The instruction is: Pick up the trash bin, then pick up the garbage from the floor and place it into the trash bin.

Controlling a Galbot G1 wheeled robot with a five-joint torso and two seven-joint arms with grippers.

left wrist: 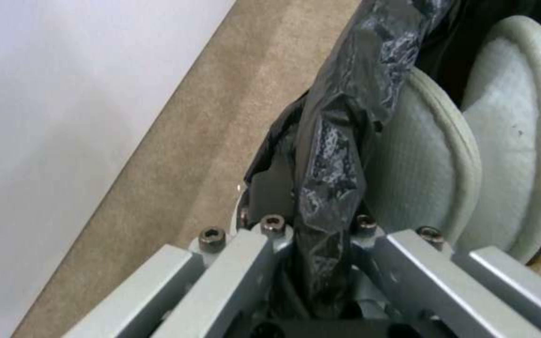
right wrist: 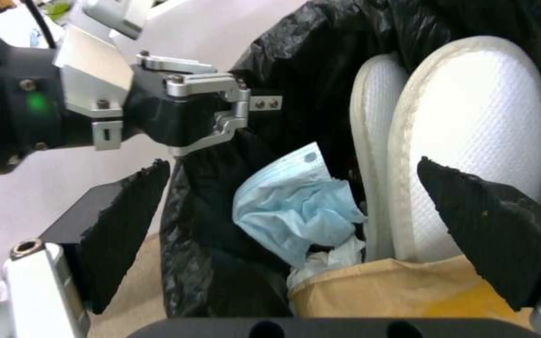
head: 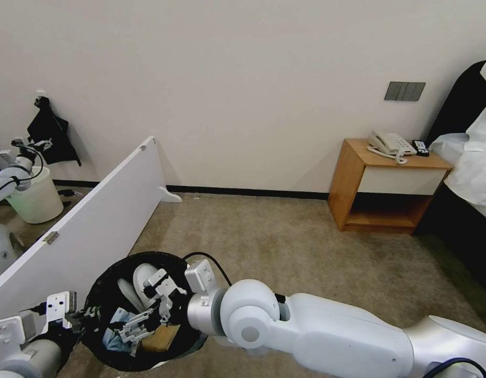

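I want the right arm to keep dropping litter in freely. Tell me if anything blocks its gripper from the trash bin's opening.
Nothing visible does. The right gripper hangs open right over the trash bin, above the slippers, mask and paper bag. The left gripper clamps the bag-lined rim at the side, clear of the opening.

Crinkly glossy plastic bag (left wrist: 336, 141), textured cloth slippers (right wrist: 471, 117) (matt), rough carpet (head: 285, 247).

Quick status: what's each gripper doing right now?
Left gripper: shut on the trash bin's bag-lined rim.
Right gripper: open, empty, over the bin's mouth above the mask and slippers.
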